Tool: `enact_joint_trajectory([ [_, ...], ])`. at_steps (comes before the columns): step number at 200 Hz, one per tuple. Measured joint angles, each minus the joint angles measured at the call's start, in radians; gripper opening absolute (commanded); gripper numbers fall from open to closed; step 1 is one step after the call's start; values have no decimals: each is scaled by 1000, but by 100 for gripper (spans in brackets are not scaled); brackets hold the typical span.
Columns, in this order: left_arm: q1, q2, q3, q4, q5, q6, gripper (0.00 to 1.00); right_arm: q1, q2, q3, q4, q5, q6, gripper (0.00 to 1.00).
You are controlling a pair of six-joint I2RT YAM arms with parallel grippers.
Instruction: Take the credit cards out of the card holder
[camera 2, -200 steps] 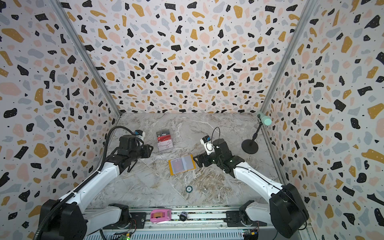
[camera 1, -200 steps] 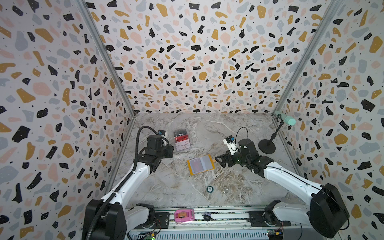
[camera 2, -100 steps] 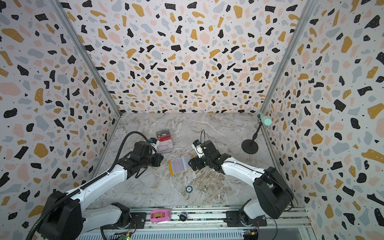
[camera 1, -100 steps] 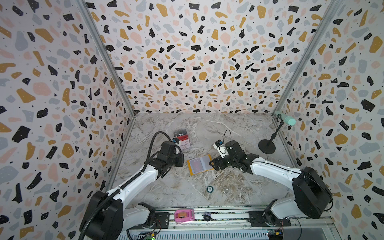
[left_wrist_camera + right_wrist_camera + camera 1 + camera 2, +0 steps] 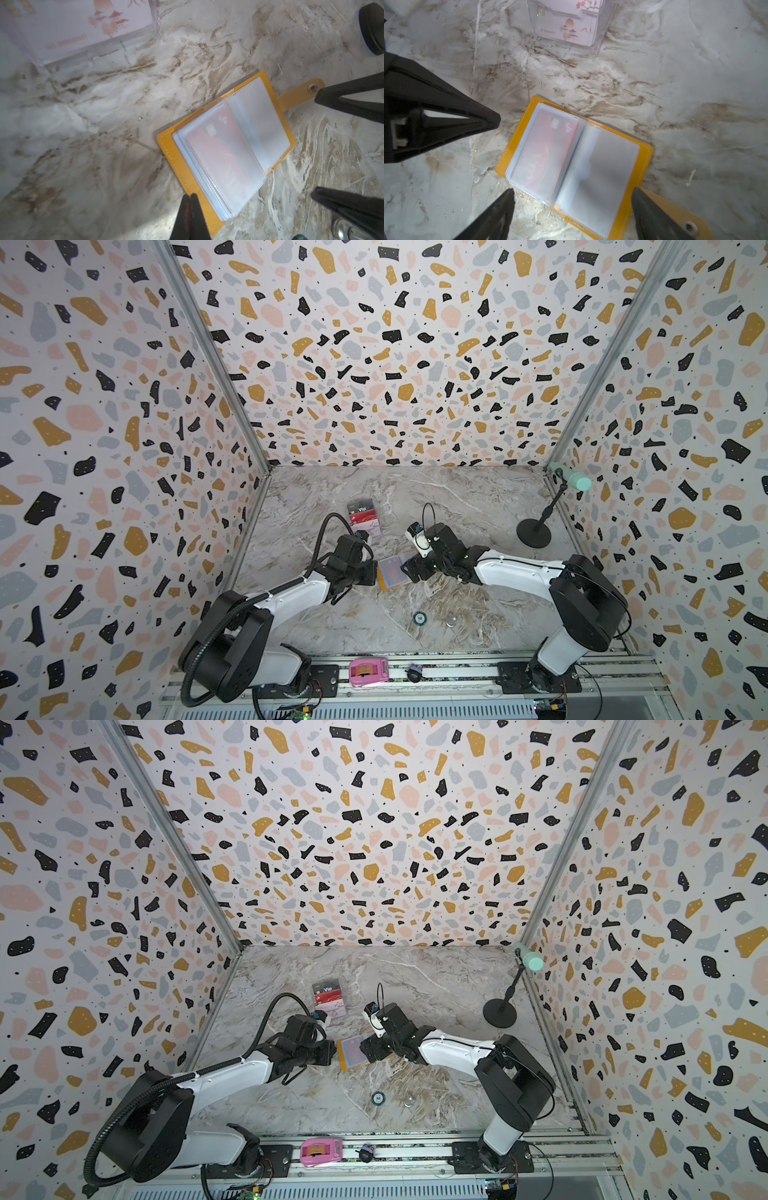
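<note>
We find the card holder (image 5: 392,572) lying open on the worktop (image 5: 457,497) near its middle, with the clear sleeves facing up. A red card (image 5: 223,128) shows through one sleeve (image 5: 546,153). The snap tab (image 5: 301,91) lies flat towards the right gripper (image 5: 411,570). This gripper sits at the holder's 3 o'clock in both top views, jaws spread wide, with one finger (image 5: 332,97) just beside the tab. The left gripper (image 5: 190,197), at 9 o'clock, is closed with its tips at the cover's edge. We cannot tell whether they pinch it. At 11 o'clock an acrylic stand (image 5: 365,520) holds the black Vip card (image 5: 362,508).
</note>
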State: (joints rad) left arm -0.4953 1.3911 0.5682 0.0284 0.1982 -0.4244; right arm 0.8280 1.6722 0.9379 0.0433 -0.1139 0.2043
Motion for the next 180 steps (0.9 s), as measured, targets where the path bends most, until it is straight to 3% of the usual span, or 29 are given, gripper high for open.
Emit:
enact_joint_trajectory([
  [80, -24, 78, -34, 101, 28, -32, 0, 47, 114, 13, 87, 42, 5, 88],
  [180, -29, 119, -88, 269, 33, -68, 0, 82, 153, 35, 126, 89, 5, 84],
])
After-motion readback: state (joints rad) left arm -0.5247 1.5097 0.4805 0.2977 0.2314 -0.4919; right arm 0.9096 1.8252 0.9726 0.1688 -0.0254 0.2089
